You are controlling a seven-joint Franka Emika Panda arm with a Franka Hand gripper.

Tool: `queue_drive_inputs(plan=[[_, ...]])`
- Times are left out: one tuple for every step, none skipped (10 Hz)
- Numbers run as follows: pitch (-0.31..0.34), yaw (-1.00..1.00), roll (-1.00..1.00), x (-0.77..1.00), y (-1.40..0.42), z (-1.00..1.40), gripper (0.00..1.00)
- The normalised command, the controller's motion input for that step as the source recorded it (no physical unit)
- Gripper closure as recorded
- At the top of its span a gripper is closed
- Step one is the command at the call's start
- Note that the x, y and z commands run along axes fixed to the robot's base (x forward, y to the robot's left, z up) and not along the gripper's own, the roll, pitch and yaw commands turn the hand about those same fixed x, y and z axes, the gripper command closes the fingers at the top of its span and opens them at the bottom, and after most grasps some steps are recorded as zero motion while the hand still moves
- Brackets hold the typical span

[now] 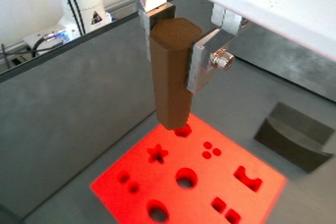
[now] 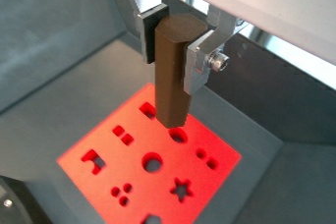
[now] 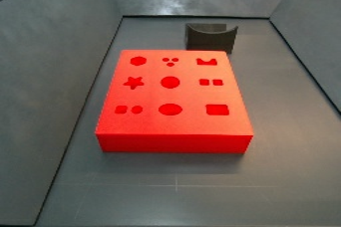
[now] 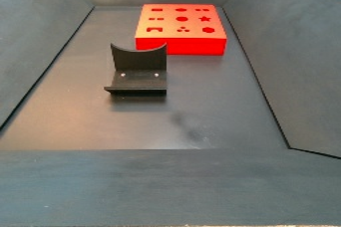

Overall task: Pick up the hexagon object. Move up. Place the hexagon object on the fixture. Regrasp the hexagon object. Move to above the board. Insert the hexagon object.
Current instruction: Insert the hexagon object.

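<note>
Now we carry short dark brown hexagon object (image 1: 172,76) upright, clamped in two-finger gripper (image 2: 176,43), high above bright red board (image 3: 170,100), lower end aimed at cut-outs. We judge insertion next. Dark grey notched fixture (image 4: 136,70) stands empty, apart.

bright red board (image 3: 173,97), brown hexagon object (image 1: 171,71), dark grey fixture (image 4: 136,70)

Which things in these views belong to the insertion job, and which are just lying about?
Part of the job:
- hexagon object, held upright in the tool, high above the board
- board, red, on the floor
- fixture, standing apart from the board, nothing on it

Lying about:
- nothing on the floor; only cables beyond the enclosure wall
</note>
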Motion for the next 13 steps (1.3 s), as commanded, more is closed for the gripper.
queue_drive_inputs(plan=[[-0.130, 0.19, -0.16, -0.69, 0.71, -0.57, 1.00], [-0.071, 0.39, -0.20, -0.59, 0.74, -0.58, 1.00], [-0.099, 0.33, -0.23, -0.54, 0.75, -0.60, 1.00], [-0.113, 0.00, -0.32, -0.31, 0.83, -0.50, 1.00], [-0.110, -0.03, -0.35, -0.08, 0.67, -0.48, 1.00], [-0.107, -0.04, -0.35, 0.00, 0.67, -0.47, 1.00], [-0.119, -0.10, -0.35, 0.00, 0.61, -0.46, 1.00], [-0.129, -0.49, -0.25, 0.00, 0.24, -0.54, 1.00], [-0.134, -0.87, -0.17, -0.02, 0.00, -0.62, 1.00], [-0.176, -0.92, -0.13, -0.10, -0.04, -0.59, 1.00], [-0.069, -0.91, -0.12, -0.05, 0.00, -0.73, 1.00], [0.000, 0.00, 0.00, -0.03, -0.03, 0.00, 1.00], [0.000, 0.00, 0.00, -0.09, 0.00, -0.01, 1.00]])
